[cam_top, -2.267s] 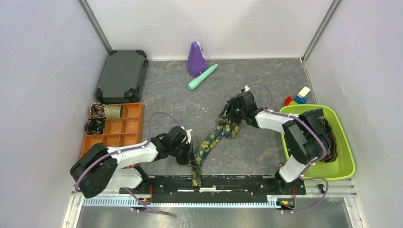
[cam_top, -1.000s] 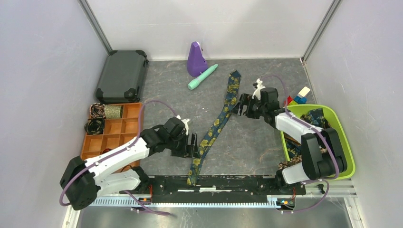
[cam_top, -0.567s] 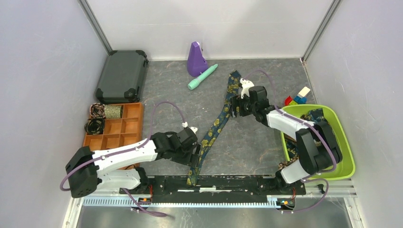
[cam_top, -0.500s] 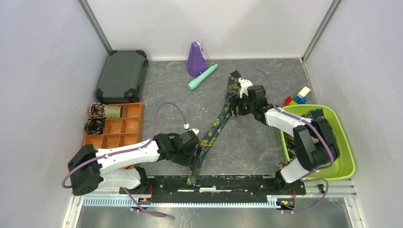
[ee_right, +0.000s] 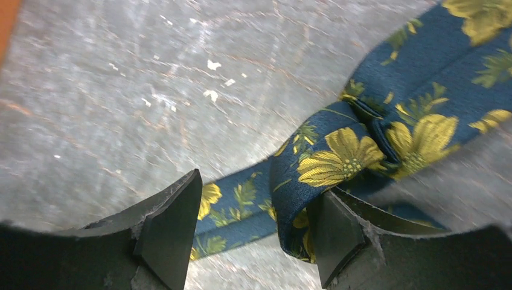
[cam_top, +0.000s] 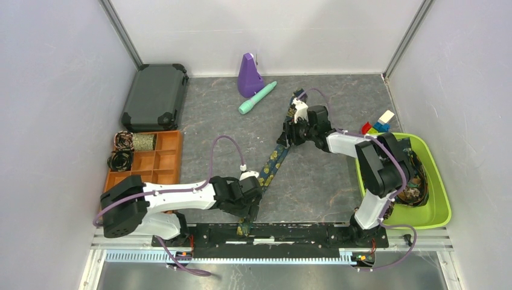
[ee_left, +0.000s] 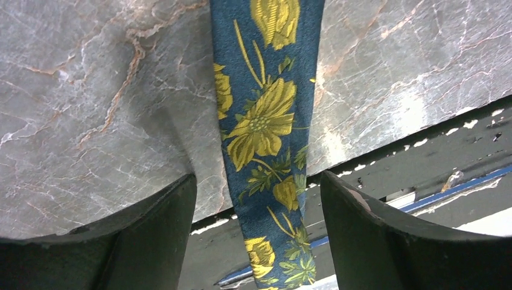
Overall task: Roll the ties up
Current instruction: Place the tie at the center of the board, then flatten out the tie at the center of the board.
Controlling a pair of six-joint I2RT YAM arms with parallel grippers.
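A navy tie [cam_top: 273, 160] with yellow flowers lies slantwise on the grey table, from the back middle down over the near edge. My left gripper [cam_top: 249, 208] stands open astride its near end. In the left wrist view the tie [ee_left: 262, 121] runs between the two dark fingers [ee_left: 151, 241] without touching them and hangs past the table edge. My right gripper [cam_top: 288, 134] is over the tie's far part. In the right wrist view a raised fold of the tie [ee_right: 344, 157] rests against the right finger [ee_right: 344, 241], with a gap to the left one. More ties lie in the green bin [cam_top: 444, 205].
An orange divided tray [cam_top: 166, 163] at the left holds rolled ties [cam_top: 122, 160]. A black case [cam_top: 156, 96] sits behind it. A purple object [cam_top: 248, 75] and a teal cylinder [cam_top: 258, 98] lie at the back. Toy blocks [cam_top: 378, 124] sit beside the bin.
My right gripper has moved left onto the tie's far part and its jaws have narrowed. My left gripper slid down the tie toward the near edge.
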